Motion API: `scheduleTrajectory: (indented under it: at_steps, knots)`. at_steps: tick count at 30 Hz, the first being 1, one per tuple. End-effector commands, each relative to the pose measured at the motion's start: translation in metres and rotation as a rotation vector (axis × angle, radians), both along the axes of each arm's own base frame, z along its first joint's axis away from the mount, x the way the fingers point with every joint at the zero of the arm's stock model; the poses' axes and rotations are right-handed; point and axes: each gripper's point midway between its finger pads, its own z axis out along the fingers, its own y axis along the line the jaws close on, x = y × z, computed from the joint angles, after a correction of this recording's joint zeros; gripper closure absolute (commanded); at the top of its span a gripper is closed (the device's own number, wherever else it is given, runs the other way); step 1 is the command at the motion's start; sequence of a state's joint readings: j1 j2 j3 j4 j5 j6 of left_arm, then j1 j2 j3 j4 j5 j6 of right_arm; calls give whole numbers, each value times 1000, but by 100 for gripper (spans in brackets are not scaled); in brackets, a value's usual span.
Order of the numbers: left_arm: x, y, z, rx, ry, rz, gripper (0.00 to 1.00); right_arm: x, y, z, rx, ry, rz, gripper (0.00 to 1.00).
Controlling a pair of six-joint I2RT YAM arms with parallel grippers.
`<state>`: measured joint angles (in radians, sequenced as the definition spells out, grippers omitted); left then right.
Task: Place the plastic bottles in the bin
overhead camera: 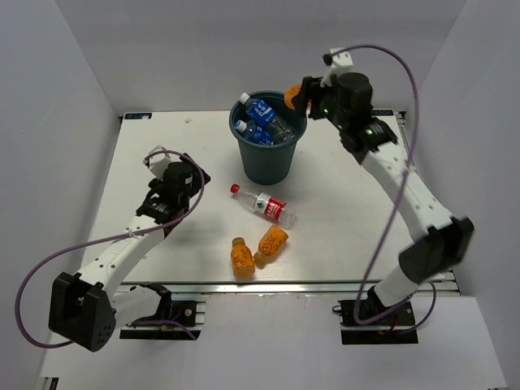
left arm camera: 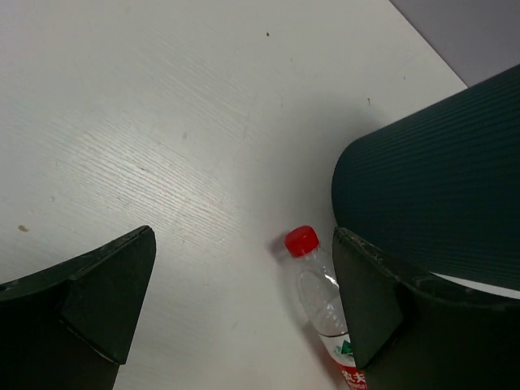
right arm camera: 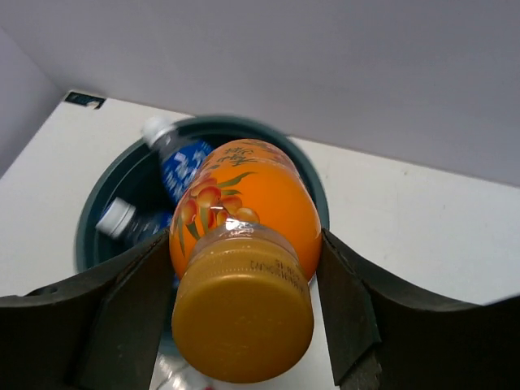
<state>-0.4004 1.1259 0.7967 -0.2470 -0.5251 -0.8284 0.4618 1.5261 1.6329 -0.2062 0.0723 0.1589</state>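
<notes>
**Right gripper (overhead camera: 297,97) clamped an orange bottle (right arm camera: 244,207) over the bin (overhead camera: 268,162)**

Nearest the arm bases, a second orange bottle (overhead camera: 241,258) and a third orange bottle (overhead camera: 274,240) lay side by side on the table (overhead camera: 349,219). A clear red-capped bottle (overhead camera: 265,205) lay just beyond them. Near its cap, the left gripper (left arm camera: 244,244) hovered with jaws spread, empty. Farther back, the upright bin held blue-labelled bottles (overhead camera: 260,114), and the clamped bottle hung at its far right rim.
</notes>
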Motion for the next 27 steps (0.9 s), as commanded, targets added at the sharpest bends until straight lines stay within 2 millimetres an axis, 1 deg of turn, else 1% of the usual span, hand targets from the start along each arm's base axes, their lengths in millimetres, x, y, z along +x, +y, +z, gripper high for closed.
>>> scheduleTrajectory:
  at_steps: [1, 2, 3, 5, 6, 7, 8, 9, 10, 12, 15, 16, 17, 18, 19, 20, 21, 22, 23, 26, 27]
  knots:
    - [3, -19, -3, -76, 5, -71, 2, 42, 13, 0, -97, -24, -50, 69]
    - [3, -22, -6, -78, 15, -87, 2, 49, 17, 24, -98, -70, -60, 68]
    - [3, -25, -13, -78, 38, -99, 2, 62, 27, -5, -151, -10, -70, 68]
    - [3, -27, -20, -78, 59, -105, 2, 72, 33, -14, -180, 7, -92, 68]
    - [3, -28, -22, -77, 66, -111, 2, 79, 36, -26, -211, 31, -124, 68]
    - [2, -29, -25, -76, 80, -115, 2, 81, 36, -33, -227, 41, -137, 69]
    - [3, -30, -28, -76, 89, -116, 2, 81, 39, -40, -241, 52, -145, 69]
    - [2, -31, -29, -79, 94, -121, 2, 84, 41, -52, -265, 70, -150, 69]
    - [2, -33, -30, -88, 96, -129, 2, 83, 41, -59, -281, 86, -154, 69]
    - [2, -36, -32, -98, 96, -142, 2, 81, 47, -75, -302, 118, -134, 68]
    - [1, -39, -36, -103, 106, -152, 2, 75, 57, -107, -340, 193, -93, 68]
    - [2, -39, -35, -102, 107, -151, 2, 71, 58, -117, -361, 222, -82, 67]
    - [2, -39, -35, -100, 108, -148, 2, 69, 60, -123, -370, 239, -70, 65]
    - [3, -38, -36, -97, 113, -147, 2, 67, 64, -133, -377, 262, -48, 59]
    - [4, -39, -34, -101, 109, -148, 2, 65, 64, -141, -386, 289, -44, 57]
    - [4, -39, -36, -100, 112, -151, 2, 64, 64, -148, -391, 307, -40, 50]
    - [4, -40, -36, -103, 114, -156, 2, 63, 64, -149, -391, 313, -42, 44]
    - [4, -42, -34, -106, 113, -160, 2, 63, 63, -150, -390, 319, -46, 29]
    - [4, -42, -34, -108, 114, -164, 2, 62, 63, -149, -390, 317, -46, 23]
    - [4, -44, -36, -110, 124, -171, 2, 63, 63, -139, -382, 290, -44, 16]
    - [3, -44, -37, -113, 126, -173, 2, 64, 64, -129, -371, 267, -43, 12]
